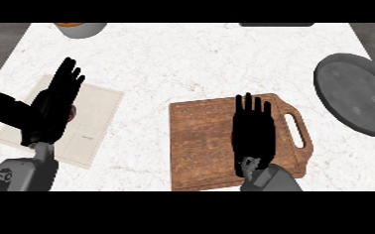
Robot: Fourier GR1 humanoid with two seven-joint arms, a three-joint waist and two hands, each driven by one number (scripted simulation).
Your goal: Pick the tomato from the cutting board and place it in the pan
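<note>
A brown wooden cutting board (pixel 201 144) with a handle slot lies at the lower middle of the counter. My right hand (pixel 253 131) is spread flat over its right half, open, fingers straight and pointing away. No tomato shows on the board; the hand hides whatever is under it. The dark grey round pan (pixel 350 93) sits at the right edge, partly cut off, to the right of the board and apart from the hand. My left hand (pixel 55 104) stands open at the left with its fingers up.
A pale beige mat (pixel 95 124) lies under the left hand, with a small dark red sliver (pixel 72 113) showing beside the palm. A grey bowl (pixel 81 29) with something orange sits at the top left. A dark object (pixel 277 24) lies at the top right edge.
</note>
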